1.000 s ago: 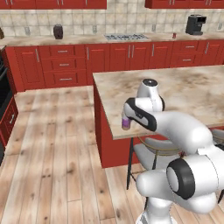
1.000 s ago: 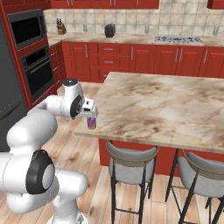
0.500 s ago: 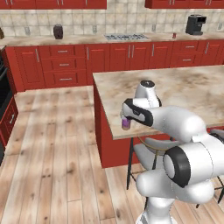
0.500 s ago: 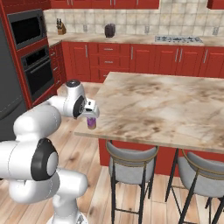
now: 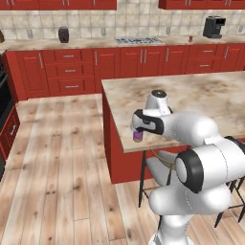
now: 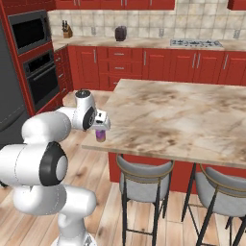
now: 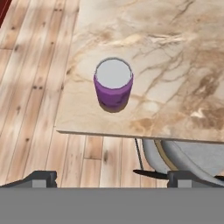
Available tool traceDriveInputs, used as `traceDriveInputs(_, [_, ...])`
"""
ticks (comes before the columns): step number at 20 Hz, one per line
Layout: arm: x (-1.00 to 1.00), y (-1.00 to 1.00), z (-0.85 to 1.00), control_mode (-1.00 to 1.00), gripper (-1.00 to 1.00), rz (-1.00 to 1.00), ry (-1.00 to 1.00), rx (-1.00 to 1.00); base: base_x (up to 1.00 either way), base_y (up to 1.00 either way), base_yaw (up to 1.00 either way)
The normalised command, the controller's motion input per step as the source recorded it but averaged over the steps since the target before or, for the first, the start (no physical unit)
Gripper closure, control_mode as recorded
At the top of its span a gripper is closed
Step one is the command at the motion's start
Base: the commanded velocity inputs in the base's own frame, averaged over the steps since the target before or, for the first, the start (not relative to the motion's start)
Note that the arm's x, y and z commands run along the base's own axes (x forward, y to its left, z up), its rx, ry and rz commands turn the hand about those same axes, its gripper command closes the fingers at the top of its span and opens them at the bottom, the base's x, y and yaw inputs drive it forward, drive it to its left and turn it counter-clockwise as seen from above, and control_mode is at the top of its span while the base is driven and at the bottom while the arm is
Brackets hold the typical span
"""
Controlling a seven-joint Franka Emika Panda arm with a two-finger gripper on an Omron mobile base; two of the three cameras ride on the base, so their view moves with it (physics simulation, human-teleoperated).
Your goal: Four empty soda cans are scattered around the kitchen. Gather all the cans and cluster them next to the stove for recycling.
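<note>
A purple soda can (image 7: 113, 85) stands upright near the corner of the marbled island counter (image 5: 201, 95). It also appears as the purple can (image 5: 138, 136) and purple can (image 6: 100, 136) in the base views. My gripper (image 7: 113, 178) hangs above and short of it, open, its fingers wide apart and not touching it. The same gripper (image 5: 139, 126) and gripper (image 6: 101, 124) are not yet over the can's top. The stove (image 5: 138, 41), also stove (image 6: 196, 43), lies on the far back counter. A small red can (image 5: 191, 38) stands on that counter right of the stove.
Two grey stools (image 6: 144, 173) stand under the island's near edge. A black wall oven (image 6: 41, 72) is at the left. A coffee machine (image 5: 213, 26), a dark jar (image 5: 63, 34) and a knife block (image 6: 67, 31) sit on the back counter. Wood floor (image 5: 57, 158) lies open to the left.
The hand has crept a little further toward the purple can and the elbow has swung slightly. The can has not moved and the jaws stay open.
</note>
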Motion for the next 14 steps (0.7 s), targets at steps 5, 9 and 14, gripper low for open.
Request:
traceDriveInputs(5, [0.18, 0.00, -0.15, -1.00, -1.00, 0.00, 0.00, 0.00, 0.00, 0.00, 0.00])
traceDriveInputs(9, [0.20, 0.00, -0.13, -1.00, -1.00, 0.00, 0.00, 0.00, 0.00, 0.00, 0.00])
traceDriveInputs(14, [0.20, 0.00, -0.13, -1.00, -1.00, 0.00, 0.00, 0.00, 0.00, 0.00, 0.00])
